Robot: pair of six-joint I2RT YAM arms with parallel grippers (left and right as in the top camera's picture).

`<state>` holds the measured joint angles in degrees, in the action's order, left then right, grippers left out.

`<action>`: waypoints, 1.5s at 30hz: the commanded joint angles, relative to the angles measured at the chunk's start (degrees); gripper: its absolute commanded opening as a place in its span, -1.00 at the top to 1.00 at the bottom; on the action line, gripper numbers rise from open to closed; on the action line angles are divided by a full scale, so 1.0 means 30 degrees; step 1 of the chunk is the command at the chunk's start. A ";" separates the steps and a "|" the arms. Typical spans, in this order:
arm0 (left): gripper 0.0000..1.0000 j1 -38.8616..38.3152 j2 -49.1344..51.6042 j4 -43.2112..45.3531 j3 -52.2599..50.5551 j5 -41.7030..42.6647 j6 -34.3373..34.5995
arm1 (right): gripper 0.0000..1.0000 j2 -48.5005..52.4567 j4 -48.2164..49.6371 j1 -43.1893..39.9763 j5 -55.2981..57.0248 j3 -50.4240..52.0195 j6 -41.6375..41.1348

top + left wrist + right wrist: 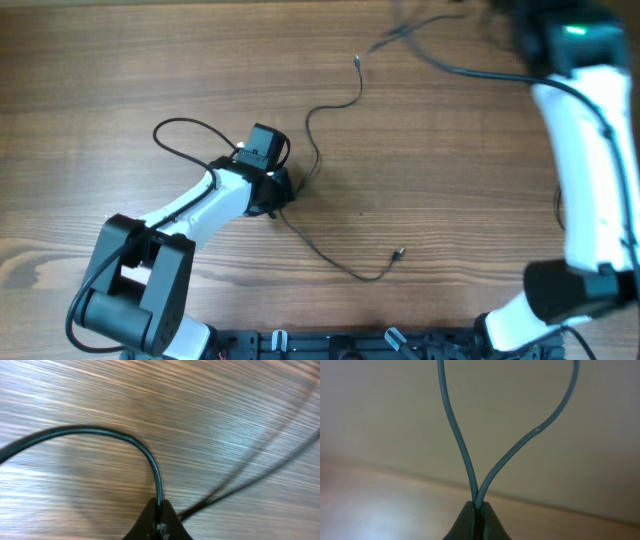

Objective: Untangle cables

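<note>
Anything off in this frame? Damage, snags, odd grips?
Nothing looks damaged. One oddity: the right gripper is shut on two cable strands at once, lifted above the table; one doubled cable or two, I cannot tell. The left gripper pinches a single cable.
</note>
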<state>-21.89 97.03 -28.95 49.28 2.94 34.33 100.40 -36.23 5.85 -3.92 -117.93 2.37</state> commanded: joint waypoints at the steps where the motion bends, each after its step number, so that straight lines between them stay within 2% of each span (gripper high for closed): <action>1: 0.92 0.0627 0.0423 -0.1851 -0.0466 -0.4779 -0.0284 | 0.91 0.1049 -0.0124 -0.2834 0.2907 0.0342 -0.0277; 6: 0.92 0.1588 0.0423 -0.2208 -0.0466 -0.3927 -0.0146 | 0.91 0.2980 0.2113 -0.7184 0.2929 0.0342 0.1137; 8: 0.92 0.1588 0.0423 -0.2186 -0.0466 -0.2688 -0.0146 | 0.91 0.4422 0.4626 -0.8612 0.2871 0.0342 0.1749; 14: 0.92 0.1588 0.0423 -0.1800 -0.0466 -0.1770 0.0248 | 0.91 0.9726 0.8830 -1.0608 0.2302 0.0342 0.4714; 16: 0.92 0.1588 0.0423 -0.1224 -0.0466 -0.1763 0.1661 | 0.92 1.1963 0.9129 -1.0928 0.2361 0.0342 0.4612; 18: 0.92 0.1588 0.0423 -0.0729 -0.0466 -0.1763 0.2878 | 0.91 1.3967 0.8582 -1.1060 0.2448 0.0342 0.2863; 19: 0.92 0.1581 0.0423 -0.0561 -0.0466 -0.1690 0.2871 | 0.82 1.4637 0.8211 -1.1096 0.2514 0.0350 0.1362; 20: 0.92 0.1581 0.0423 -0.0561 -0.0466 -0.1610 0.2871 | 0.62 1.4957 0.7759 -1.1118 0.2506 0.0350 -0.0029; 21: 0.92 0.1581 0.0423 -0.0576 -0.0466 -0.1464 0.2863 | 0.50 1.5081 0.7461 -1.1118 0.2463 0.0350 -0.0670; 22: 0.92 0.1581 0.0423 -0.0546 -0.0466 -0.1260 0.2863 | 0.00 1.5067 0.7220 -1.1118 0.2426 0.0335 -0.0874; 23: 0.92 0.1581 0.0423 -0.0546 -0.0466 -0.1253 0.2863 | -0.36 1.4936 0.6819 -1.1118 0.2433 0.0270 -0.0874; 24: 0.92 0.1581 0.0423 -0.0561 -0.0466 -0.1173 0.2863 | -0.99 1.4600 0.5646 -1.1118 0.2419 0.0211 -0.1326; 26: 0.92 0.1581 0.0423 -0.0175 -0.0466 -0.0517 0.2856 | -0.99 1.3624 0.1938 -1.1038 0.2346 0.0211 -0.1938; 28: 0.92 0.1581 0.0423 0.0372 -0.0466 0.0641 0.2630 | -0.99 1.2684 0.0291 -1.0746 0.2346 0.0211 -0.3242; 31: 0.92 0.1559 0.0401 0.2907 -0.0459 0.5661 0.0940 | -0.99 1.0193 -0.1362 -0.9821 0.2361 0.0211 -0.3351; 33: 0.92 0.1392 0.0138 0.5632 -0.0408 1.0316 -0.1275 | -0.99 0.8269 -0.2062 -0.8888 0.2353 0.0211 -0.3963; 34: 0.92 0.1231 -0.0109 0.6295 -0.0299 1.1183 -0.1457 | -0.99 0.7468 -0.2412 -0.8408 0.1712 0.0211 -0.4750; 36: 0.92 0.0612 -0.1231 0.7067 0.0066 1.1635 -0.2455 | -0.99 0.6725 -0.2973 -0.7628 -0.1392 0.0211 -0.4794; 38: 0.92 0.0117 -0.3089 0.8276 0.0226 1.1599 -0.4160 | -0.99 0.6710 -0.5202 -0.6652 -0.6207 0.0284 -0.4794; 39: 0.92 0.0226 -0.3745 0.8386 0.0226 0.9624 -0.4051 | -1.00 0.6710 -0.6113 -0.6149 -0.7031 0.0554 -0.4860; 41: 0.92 0.0488 -0.4313 0.8706 0.0226 0.6091 -0.2208 | -1.00 0.6710 -0.7016 -0.5034 -0.7373 0.1209 -0.4838; 42: 0.86 0.0612 -0.4393 0.9435 0.0226 0.4860 -0.1224 | -0.99 0.6710 -0.7526 -0.4320 -0.7351 0.1559 -0.4772; 43: 0.51 0.0641 -0.4371 0.9945 0.0226 0.4284 -0.0481 | -0.99 0.6710 -0.7737 -0.3592 -0.7359 0.1945 -0.4779; 44: -0.16 0.0641 -0.4306 1.0287 0.0226 0.3767 0.0262 | -0.99 0.6710 -0.7613 -0.2783 -0.7329 0.2492 -0.4765; 45: -1.00 0.0641 -0.4306 1.0258 0.0219 0.3118 0.0750 | -1.00 0.6710 -0.7009 -0.1756 -0.7104 0.3417 -0.4765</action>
<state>-20.27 84.31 1.43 49.25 20.34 30.74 119.79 -59.11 -4.49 -23.38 -111.68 -11.75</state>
